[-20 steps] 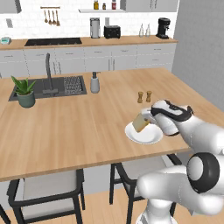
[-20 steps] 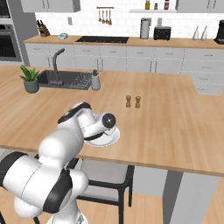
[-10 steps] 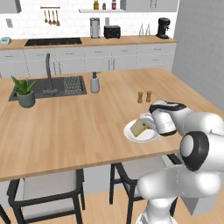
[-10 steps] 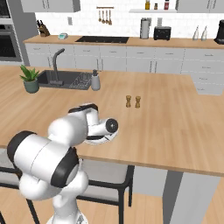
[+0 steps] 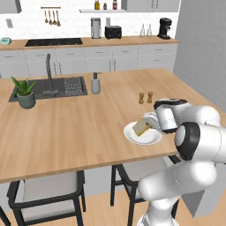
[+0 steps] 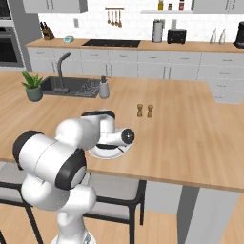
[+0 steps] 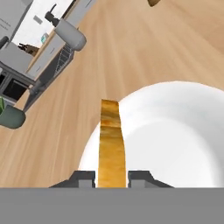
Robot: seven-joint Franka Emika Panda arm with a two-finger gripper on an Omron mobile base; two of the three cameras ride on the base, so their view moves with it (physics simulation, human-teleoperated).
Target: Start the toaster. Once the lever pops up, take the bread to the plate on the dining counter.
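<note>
My gripper [image 7: 111, 177] is shut on the bread [image 7: 110, 142], a golden-brown slice seen edge-on between the two fingertips [image 7: 83, 177]. The bread [image 5: 141, 126] is tilted low over the left part of the white plate [image 5: 152, 138]; I cannot tell whether it touches. The plate [image 7: 175, 131] lies near the front edge of the dining counter [image 5: 79, 128]. In the right base view my arm covers most of the plate [image 6: 102, 152]. The black toaster [image 5: 113, 32] stands far off on the back counter.
Two small shakers [image 5: 145, 97] stand just behind the plate. Further left are a soap dispenser [image 5: 96, 84], the dark sink [image 5: 66, 87] and a potted plant [image 5: 25, 92]. Stools [image 5: 48, 194] sit under the counter's front edge. A black coffee machine [image 5: 165, 28] stands at the back right.
The bread has come down from above the plate to low over it. The arm's elbow has folded in closer to the counter edge.
</note>
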